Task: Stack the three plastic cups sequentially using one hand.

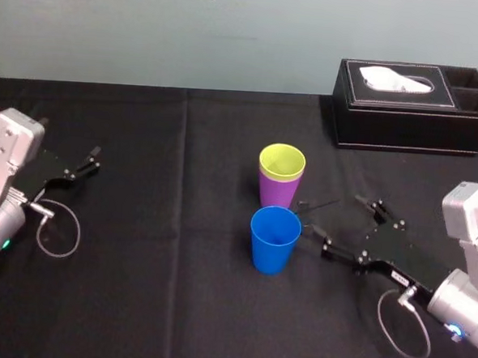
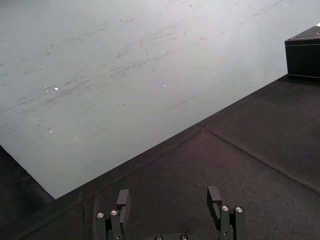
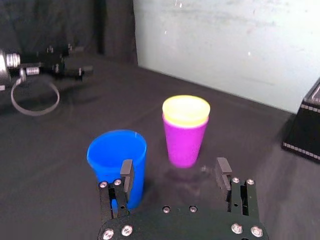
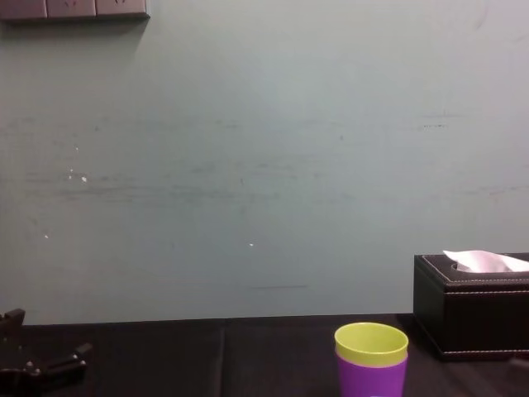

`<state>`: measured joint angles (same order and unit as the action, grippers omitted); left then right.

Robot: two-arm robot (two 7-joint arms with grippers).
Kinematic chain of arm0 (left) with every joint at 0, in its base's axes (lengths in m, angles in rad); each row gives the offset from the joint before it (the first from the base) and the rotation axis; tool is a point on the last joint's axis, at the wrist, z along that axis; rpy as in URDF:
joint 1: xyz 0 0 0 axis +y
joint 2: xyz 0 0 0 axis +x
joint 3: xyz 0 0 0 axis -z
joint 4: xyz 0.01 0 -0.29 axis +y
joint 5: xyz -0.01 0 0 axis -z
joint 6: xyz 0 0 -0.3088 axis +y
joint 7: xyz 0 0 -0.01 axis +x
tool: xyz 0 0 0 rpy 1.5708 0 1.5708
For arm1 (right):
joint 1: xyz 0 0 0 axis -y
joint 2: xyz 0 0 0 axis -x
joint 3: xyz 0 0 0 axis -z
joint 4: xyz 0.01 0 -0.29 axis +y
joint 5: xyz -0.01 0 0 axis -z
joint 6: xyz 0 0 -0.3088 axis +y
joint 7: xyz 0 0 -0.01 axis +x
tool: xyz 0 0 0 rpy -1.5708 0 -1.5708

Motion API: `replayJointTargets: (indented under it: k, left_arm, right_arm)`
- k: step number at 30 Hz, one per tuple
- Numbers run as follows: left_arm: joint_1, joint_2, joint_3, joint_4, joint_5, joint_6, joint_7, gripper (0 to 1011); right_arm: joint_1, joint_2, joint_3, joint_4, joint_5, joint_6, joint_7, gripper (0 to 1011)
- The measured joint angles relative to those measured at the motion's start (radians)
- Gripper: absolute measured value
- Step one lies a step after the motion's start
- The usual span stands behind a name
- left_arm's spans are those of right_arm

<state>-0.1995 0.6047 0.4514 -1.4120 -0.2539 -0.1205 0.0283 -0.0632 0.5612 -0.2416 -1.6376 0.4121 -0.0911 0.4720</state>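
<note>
Right gripper (image 3: 174,172), jaws wide and empty, just beside blue tapered plastic cup (image 1: 274,240); yellow-green plastic cup (image 1: 282,163) nested in purple plastic cup (image 1: 279,193) directly behind it; left gripper (image 1: 88,162) parked leftward, jaws wide

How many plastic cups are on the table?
3. The yellow-green cup sits nested inside the purple cup mid-table; the blue cup stands just in front, beside the right gripper. The left gripper rests far left.

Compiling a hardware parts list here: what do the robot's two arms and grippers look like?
Both arms end in silver-grey housings. The left gripper and right gripper are black, each with two slim fingers, silver screws and a grey cable loop.
</note>
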Motion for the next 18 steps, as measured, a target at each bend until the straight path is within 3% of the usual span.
replayJointTargets:
  k: [8,18]
  left_arm:
    - [0.000,0.000,0.000,0.000,0.000,0.000,0.000,1011]
    - [0.000,0.000,0.000,0.000,0.000,0.000,0.000,1011]
  right_arm:
    - [-0.049,0.031,0.002,0.001,-0.036,-0.029,0.013,1003]
    - [-0.049,0.020,-0.032,0.041,-0.041,-0.076,0.069,1003]
